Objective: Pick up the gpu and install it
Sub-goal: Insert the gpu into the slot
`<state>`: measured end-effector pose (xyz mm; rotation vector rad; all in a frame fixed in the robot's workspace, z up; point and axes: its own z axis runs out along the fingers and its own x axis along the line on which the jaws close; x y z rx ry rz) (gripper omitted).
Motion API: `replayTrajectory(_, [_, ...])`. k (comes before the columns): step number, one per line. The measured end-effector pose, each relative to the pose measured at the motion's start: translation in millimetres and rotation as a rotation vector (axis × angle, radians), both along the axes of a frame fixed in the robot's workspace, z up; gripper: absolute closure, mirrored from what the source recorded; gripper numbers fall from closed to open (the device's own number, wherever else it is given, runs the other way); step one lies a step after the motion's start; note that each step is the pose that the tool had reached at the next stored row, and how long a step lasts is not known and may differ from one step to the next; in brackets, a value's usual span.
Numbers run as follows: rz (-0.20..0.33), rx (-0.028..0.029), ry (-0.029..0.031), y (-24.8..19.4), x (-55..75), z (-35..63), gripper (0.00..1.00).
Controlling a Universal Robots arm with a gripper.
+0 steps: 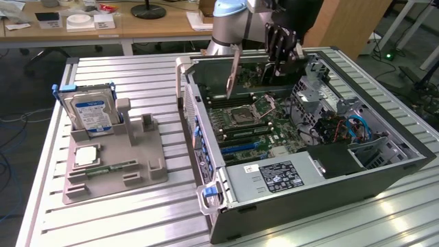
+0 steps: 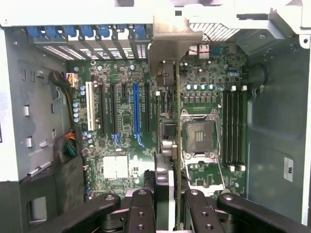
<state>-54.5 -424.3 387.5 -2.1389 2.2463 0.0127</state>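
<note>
- Drive [image 1: 89, 114] stands in the gray holder [image 1: 113, 159], on the exterior view's left.
- Case [image 1: 288, 154] lies open, so its board [image 2: 126, 136] faces up.
- Gripper [image 1: 282, 49] pinches the gpu [image 1: 234, 72] on edge over the case, likely to meet a slot [image 2: 136, 114].

A ribbed silver aluminium table [image 1: 137, 221] carries a grey moulded plastic parts holder [image 1: 113, 164] toward the exterior view's left and, just beside it, an open black computer case [image 1: 302, 216] lying on its side.
</note>
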Motion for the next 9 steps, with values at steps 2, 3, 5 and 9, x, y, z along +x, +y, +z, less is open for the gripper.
replayTrajectory(2, [0.0,0.0015,0.0001,0.2,0.0,-3.3,0.72])
replayTrajectory(3, [0.0,0.0026,0.0,0.2,0.0,-4.7,0.72])
replayTrajectory(5, [0.0,0.003,0.0001,0.2,-0.1,-7.3,0.72])
replayTrajectory(9, [0.0,-0.0062,0.0011,0.3,-0.2,-11.3,0.72])
